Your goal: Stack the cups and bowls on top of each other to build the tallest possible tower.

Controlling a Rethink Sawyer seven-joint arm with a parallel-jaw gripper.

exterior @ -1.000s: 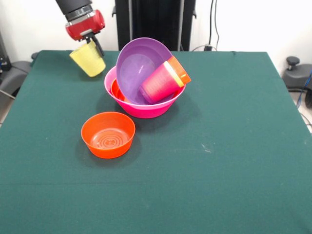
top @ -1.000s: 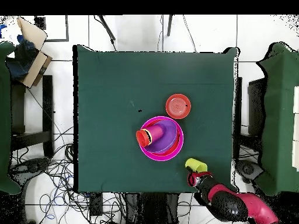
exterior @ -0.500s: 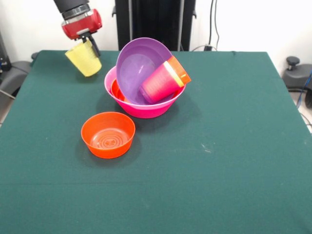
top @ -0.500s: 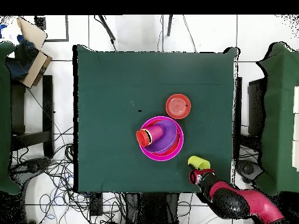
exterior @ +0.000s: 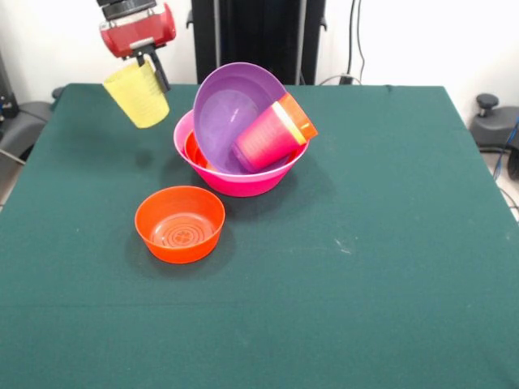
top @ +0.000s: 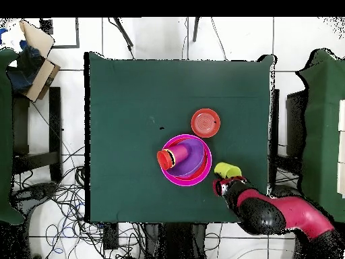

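My gripper is shut on a yellow cup, held tilted in the air left of the tower in the front view. The tower's base is a big pink bowl. A purple bowl leans on edge inside it, with an orange bowl showing under it. Nested cups lie on their side in the bowl, the pink outer one with yellow and orange rims. A small orange bowl sits alone on the green table.
Other tables draped in green stand at both sides of the table in the overhead view. A cardboard box sits at the upper left, and cables lie on the floor near the robot's side.
The gripper has lifted the yellow cup higher and carried it closer to the pink bowl. The bowls and nested cups have not moved.
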